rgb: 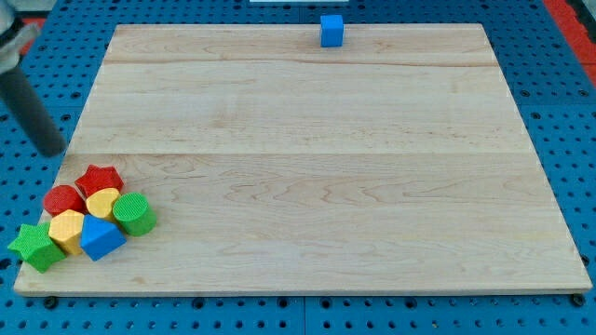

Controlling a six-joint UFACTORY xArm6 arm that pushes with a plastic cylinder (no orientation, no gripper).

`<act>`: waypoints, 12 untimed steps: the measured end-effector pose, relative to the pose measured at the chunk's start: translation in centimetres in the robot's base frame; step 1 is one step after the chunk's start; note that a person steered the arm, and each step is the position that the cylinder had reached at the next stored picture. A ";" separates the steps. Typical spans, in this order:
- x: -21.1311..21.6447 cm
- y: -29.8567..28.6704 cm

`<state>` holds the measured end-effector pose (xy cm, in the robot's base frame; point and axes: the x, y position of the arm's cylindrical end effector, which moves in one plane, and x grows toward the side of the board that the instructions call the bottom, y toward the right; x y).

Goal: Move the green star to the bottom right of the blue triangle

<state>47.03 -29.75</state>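
Blocks crowd the worktop (317, 186) at the view's bottom left, touching in one tight cluster. The green star (35, 246) sits at the far left of it, right at the board's corner. Beside it is a yellow block (67, 230), its shape hard to make out, then the blue triangle (101, 237) to the star's right. Above these lie a red cylinder (62, 198), a red star (99, 179), a second yellow block (101, 201) partly hidden, and a green cylinder (134, 213). A blue cube (331, 30) stands alone at the top edge. My tip (48, 149) is blurred, off the board's left edge, above the cluster. I have no jaws here, only the rod.
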 end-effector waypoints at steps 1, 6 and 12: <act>4.9 0.0; 14.7 -0.4; 14.8 25.8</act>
